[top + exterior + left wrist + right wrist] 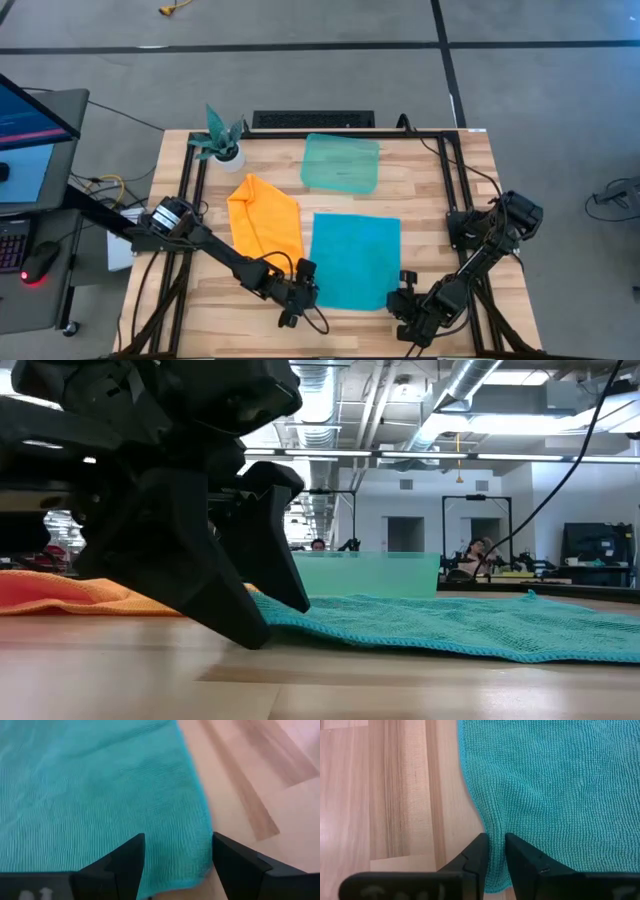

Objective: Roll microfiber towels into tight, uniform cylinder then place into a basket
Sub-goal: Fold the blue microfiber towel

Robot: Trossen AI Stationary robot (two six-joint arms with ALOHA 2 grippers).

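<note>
Right gripper (493, 851) fingers pinching near right corner of flat turquoise microfiber towel (354, 260); left gripper (176, 862) fingers released, straddling near left corner. Risk: uneven grips skew roll.

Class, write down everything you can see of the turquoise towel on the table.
The turquoise towel is a soft, finely ribbed cloth lying spread flat, nearly rectangular, on the wooden table, beside the orange towel and just in front of the green basket. It is not yet rolled. At one near corner the right gripper pinches a small fold of its edge. At the other near corner the left gripper stands open astride the edge.
</note>
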